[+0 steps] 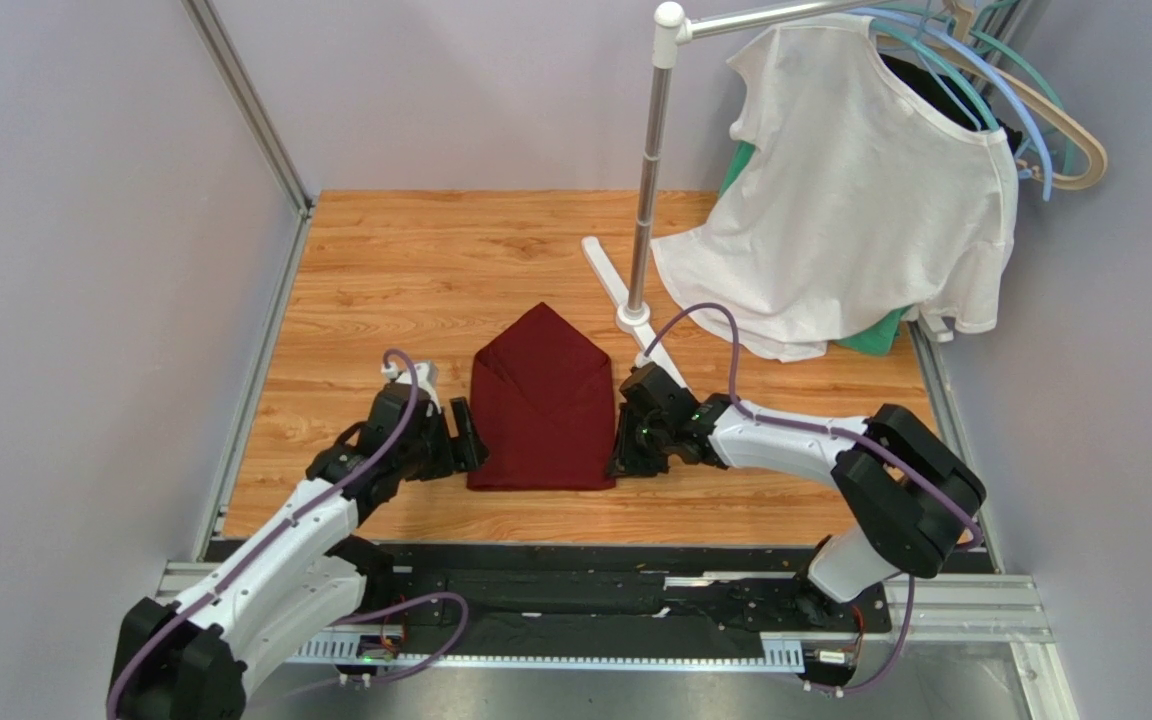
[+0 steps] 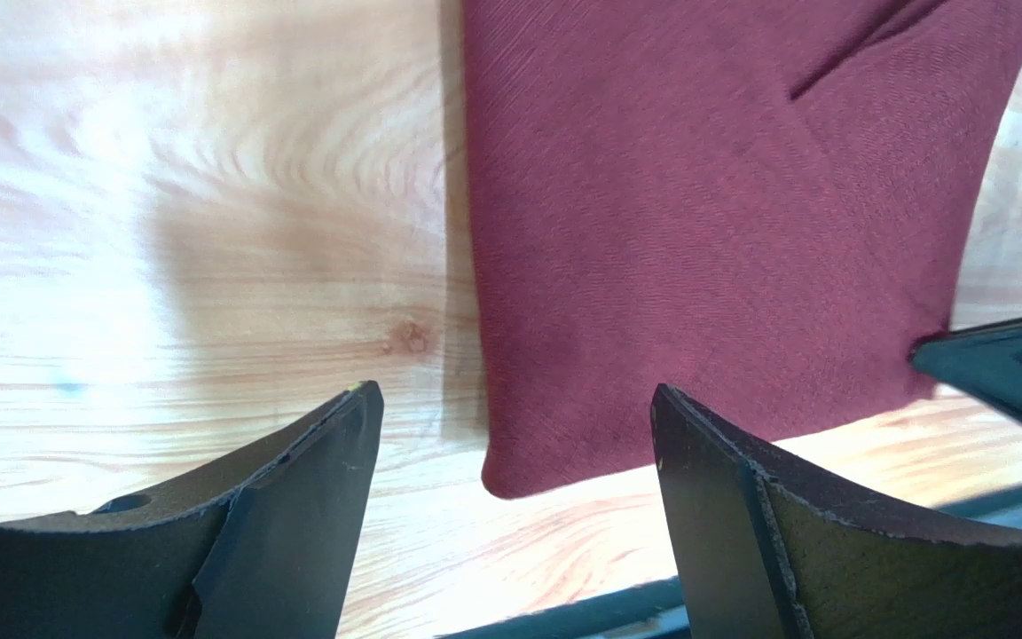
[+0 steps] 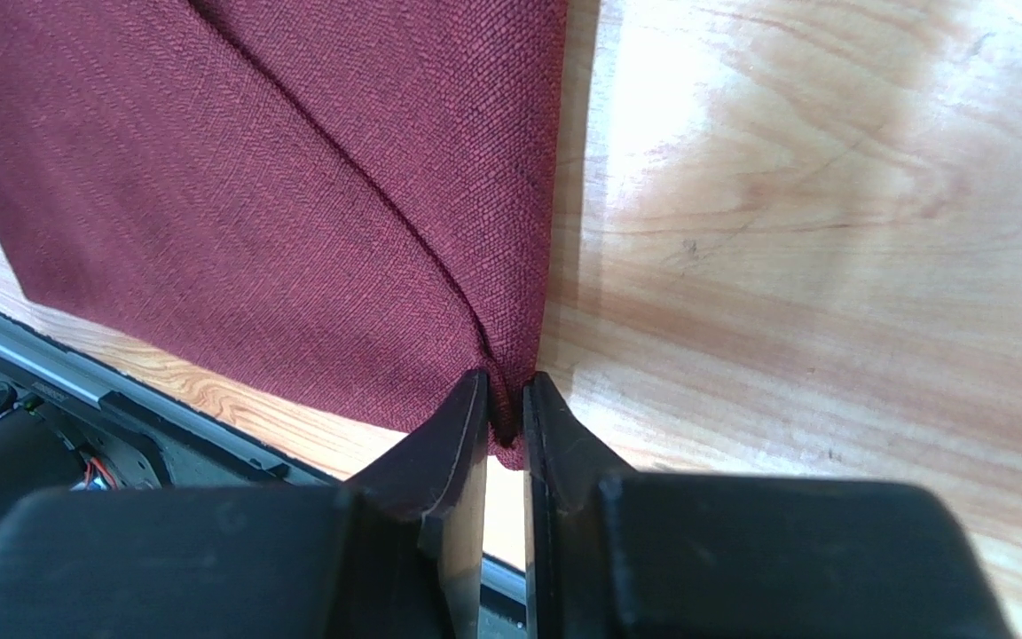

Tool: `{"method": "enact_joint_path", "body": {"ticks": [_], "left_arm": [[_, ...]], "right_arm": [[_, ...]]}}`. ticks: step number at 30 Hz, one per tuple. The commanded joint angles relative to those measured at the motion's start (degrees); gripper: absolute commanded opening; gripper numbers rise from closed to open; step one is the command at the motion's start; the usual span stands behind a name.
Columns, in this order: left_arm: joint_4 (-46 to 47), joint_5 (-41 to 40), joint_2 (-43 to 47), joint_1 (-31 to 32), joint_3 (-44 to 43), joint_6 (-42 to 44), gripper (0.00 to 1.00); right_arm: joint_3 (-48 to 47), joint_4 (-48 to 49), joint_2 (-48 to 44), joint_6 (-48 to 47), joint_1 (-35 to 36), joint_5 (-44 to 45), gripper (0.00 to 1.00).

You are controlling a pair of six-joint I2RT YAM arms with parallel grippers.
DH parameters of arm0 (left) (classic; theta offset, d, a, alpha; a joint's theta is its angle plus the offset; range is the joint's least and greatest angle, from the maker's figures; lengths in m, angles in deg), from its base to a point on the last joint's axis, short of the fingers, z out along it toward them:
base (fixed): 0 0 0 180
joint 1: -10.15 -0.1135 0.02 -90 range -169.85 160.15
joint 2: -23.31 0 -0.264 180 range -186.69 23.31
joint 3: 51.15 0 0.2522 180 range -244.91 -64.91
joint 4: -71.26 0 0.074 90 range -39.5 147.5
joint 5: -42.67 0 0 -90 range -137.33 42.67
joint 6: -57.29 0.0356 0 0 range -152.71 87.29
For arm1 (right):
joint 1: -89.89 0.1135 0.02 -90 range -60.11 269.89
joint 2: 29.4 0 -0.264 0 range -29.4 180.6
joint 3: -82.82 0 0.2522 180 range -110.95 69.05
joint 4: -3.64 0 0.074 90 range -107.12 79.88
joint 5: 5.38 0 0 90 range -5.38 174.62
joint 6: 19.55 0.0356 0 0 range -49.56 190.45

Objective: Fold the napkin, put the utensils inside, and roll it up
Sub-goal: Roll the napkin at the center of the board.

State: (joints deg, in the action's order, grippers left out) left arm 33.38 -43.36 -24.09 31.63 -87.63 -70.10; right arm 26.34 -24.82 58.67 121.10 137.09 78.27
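right pincer (image 3: 506,396) nips the napkin's (image 1: 543,402) 5 o'clock corner; left pincer (image 2: 515,392) gapes wide at its 7 o'clock corner.

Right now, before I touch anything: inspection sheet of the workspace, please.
Surface: wooden table top, bare wood all around the cloth.
Job's things: napkin, dark red, folded flat with a pointed far end, between the two grippers. Utensils: nothing seen.
Clutter: white T-shirt on hangers, hung from a stand at the far right.
Grippers: left gripper open at the napkin's near left corner, holding nothing. Right gripper pinched on the napkin's near right corner.
Cables: purple cables loop along both arms, none on the napkin.
Surroundings: grey walls, metal rail at the near edge.
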Motion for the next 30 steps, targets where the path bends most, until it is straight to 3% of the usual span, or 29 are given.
{"method": "enact_joint_path", "body": {"ticks": [1, 7, 15, 30], "left_arm": [[-1.46, -11.87, 2.13, 9.27, -4.26, 4.95, 0.83], [11.62, -11.35, 1.87, 20.44, -2.69, 12.58, 0.79], [27.25, -5.99, 1.08, 28.18, 2.33, 21.21, 0.77], [38.18, -3.18, -15.70, 37.85, -2.06, 31.93, 0.77]], "right_arm": [[-2.71, -8.50, 0.70, -3.36, 0.09, 2.13, 0.00], [-5.36, -13.16, 0.52, -6.35, -1.23, -0.32, 0.00], [-4.83, -14.57, 0.70, -9.95, -5.27, -7.97, 0.00], [-10.01, -21.86, 8.34, -19.01, -14.06, -22.91, 0.00]]}}
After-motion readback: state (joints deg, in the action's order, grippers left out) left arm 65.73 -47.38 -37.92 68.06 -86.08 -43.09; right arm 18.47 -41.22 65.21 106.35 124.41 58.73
